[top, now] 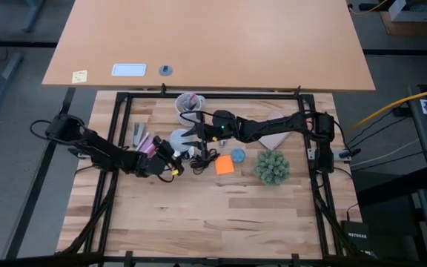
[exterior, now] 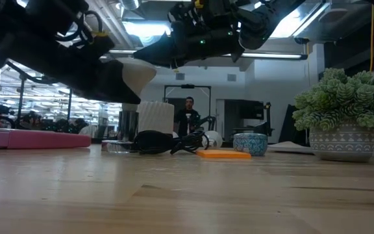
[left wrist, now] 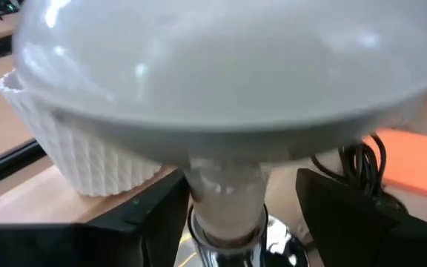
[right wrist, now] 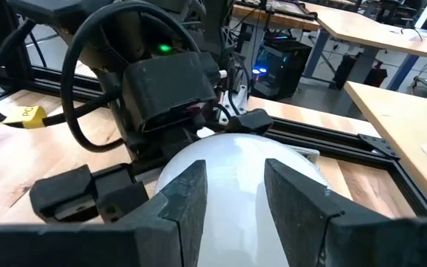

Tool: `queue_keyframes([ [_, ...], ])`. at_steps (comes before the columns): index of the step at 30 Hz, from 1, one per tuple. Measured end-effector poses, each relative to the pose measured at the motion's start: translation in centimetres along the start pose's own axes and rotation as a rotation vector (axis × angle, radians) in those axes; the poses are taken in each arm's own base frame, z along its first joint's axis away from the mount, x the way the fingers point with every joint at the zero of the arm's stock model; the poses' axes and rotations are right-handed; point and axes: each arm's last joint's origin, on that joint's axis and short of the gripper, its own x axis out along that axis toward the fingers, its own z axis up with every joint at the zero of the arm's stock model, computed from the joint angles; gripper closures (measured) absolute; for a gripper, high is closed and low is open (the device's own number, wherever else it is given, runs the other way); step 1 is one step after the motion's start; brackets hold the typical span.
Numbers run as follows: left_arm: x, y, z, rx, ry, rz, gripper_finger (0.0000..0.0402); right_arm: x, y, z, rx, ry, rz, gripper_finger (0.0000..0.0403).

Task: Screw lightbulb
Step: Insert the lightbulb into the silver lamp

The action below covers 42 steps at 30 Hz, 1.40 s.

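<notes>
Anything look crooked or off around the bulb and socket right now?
Nothing stands out. The lightbulb stands base-down in the shiny socket, seemingly straight. The left gripper is open around its neck, the right gripper open over its dome.

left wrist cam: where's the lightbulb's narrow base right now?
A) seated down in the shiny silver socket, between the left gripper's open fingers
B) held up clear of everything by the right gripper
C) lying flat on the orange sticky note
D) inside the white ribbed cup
A: in the left wrist view the lightbulb tapers down into the silver socket, with the left gripper fingers apart on either side of the neck.
</notes>
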Motion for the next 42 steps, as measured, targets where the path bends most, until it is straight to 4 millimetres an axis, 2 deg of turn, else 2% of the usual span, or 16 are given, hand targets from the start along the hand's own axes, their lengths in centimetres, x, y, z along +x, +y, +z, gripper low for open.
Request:
queue_keyframes([
  [13, -1.2, 0.6, 1.7, -0.062, -0.041, -0.023, 0.0164, 0.0, 0.0, 0.0, 0.0, 0.0, 0.002, 0.026],
  [25, -3.3, 0.7, 0.8, -0.115, 0.052, -0.073, 0.0164, 0.0, 0.0, 0.0, 0.0, 0.0, -0.001, 0.026],
  [42, -7.2, -0.3, 2.6, -0.295, -0.02, -0.286, 0.017, 0.0, 0.0, 0.0, 0.0, -0.002, -0.001, 0.026],
])
